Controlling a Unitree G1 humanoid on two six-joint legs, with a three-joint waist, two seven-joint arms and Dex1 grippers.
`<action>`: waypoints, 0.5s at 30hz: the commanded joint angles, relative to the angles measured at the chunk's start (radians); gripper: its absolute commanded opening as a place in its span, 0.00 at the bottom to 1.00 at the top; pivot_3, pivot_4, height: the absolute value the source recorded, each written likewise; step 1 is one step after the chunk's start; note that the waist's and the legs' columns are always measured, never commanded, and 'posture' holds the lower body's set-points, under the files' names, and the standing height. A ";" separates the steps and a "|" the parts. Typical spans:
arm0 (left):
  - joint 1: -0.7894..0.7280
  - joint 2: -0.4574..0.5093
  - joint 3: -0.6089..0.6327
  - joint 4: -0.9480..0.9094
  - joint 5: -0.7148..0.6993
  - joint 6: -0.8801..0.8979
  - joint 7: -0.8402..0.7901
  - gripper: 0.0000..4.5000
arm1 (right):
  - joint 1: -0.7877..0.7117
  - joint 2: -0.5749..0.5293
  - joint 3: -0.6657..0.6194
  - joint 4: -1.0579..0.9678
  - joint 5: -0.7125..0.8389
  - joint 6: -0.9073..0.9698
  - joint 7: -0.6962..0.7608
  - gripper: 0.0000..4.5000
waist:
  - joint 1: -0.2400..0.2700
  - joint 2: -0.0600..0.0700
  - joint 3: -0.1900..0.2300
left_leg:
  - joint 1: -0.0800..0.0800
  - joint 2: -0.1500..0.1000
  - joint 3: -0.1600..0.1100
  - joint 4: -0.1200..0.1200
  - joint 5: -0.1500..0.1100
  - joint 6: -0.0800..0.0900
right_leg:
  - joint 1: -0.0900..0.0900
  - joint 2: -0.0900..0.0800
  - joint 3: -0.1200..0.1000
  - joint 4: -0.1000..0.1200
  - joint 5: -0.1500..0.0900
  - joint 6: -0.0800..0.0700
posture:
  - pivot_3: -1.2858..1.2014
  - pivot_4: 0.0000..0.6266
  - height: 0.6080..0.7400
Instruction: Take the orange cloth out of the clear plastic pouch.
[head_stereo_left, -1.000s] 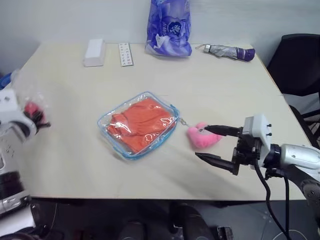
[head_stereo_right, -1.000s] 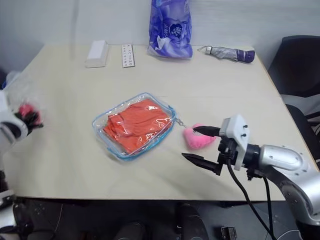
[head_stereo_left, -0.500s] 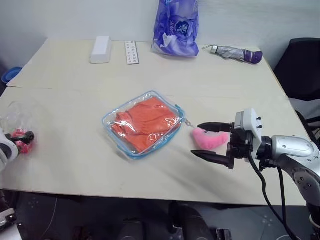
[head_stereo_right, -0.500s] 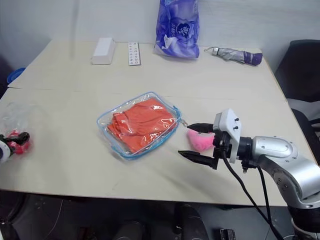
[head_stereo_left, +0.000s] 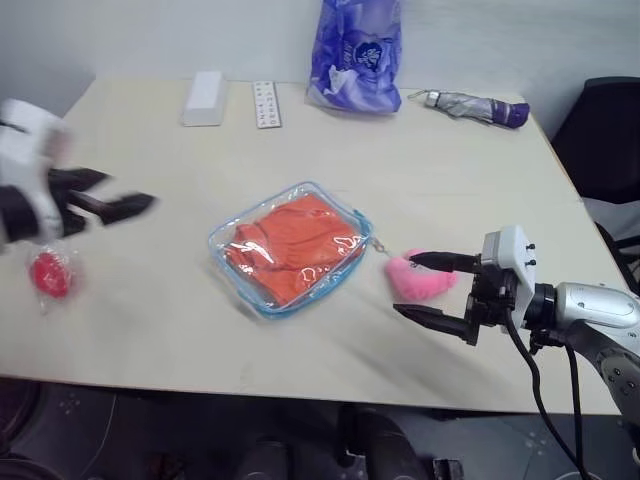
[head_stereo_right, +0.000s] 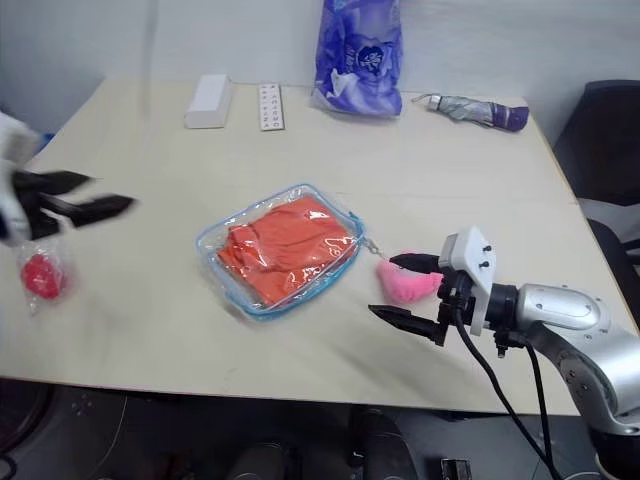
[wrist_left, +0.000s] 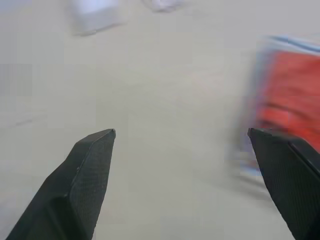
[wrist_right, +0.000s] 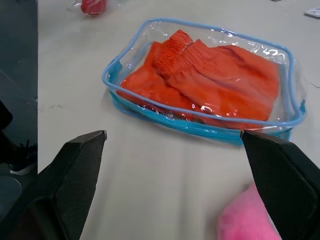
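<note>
Beige tabletop: your orange cloth (wrist_right: 210, 82) sits inside the clear blue-trimmed plastic pouch (wrist_right: 125, 60).
Left gripper (head_stereo_left: 120, 195) wide, empty, blurred; right gripper (head_stereo_left: 430, 290) wide, straddling the pink plush charm (head_stereo_left: 420, 280), contact unclear.

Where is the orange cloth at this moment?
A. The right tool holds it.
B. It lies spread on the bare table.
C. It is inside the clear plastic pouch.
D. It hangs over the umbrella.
C: the orange cloth lies folded inside the clear plastic pouch, with the blue trim running all around it, and the right tool stands open beside the pink plush charm, holding nothing.
</note>
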 joint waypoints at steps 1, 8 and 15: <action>-0.016 -0.017 -0.248 -0.154 0.035 -0.081 -0.089 1.00 | 0.056 -0.032 -0.087 -0.067 0.025 0.016 -0.009 1.00 | -0.005 0.000 0.000 | -0.001 0.000 0.001 0.000 0.000 0.000 | 0.000 0.000 0.001 0.000 0.000 0.000 | 0.52 0.24 1.00; -0.028 -0.049 -0.502 -0.135 0.188 -0.225 -0.184 1.00 | 0.197 -0.032 -0.212 -0.138 0.043 0.039 -0.048 1.00 | -0.018 0.000 0.000 | 0.001 0.000 0.003 0.000 0.003 -0.005 | 0.001 0.003 0.005 0.002 -0.002 -0.003 | 0.52 0.24 1.00; -0.054 -0.135 -0.642 -0.061 0.359 -0.279 -0.166 1.00 | 0.272 -0.018 -0.274 -0.202 0.072 0.051 -0.104 1.00 | -0.012 0.000 0.000 | 0.001 0.000 0.002 0.000 0.003 -0.004 | 0.002 0.003 0.006 0.002 -0.002 -0.003 | 0.52 0.24 1.00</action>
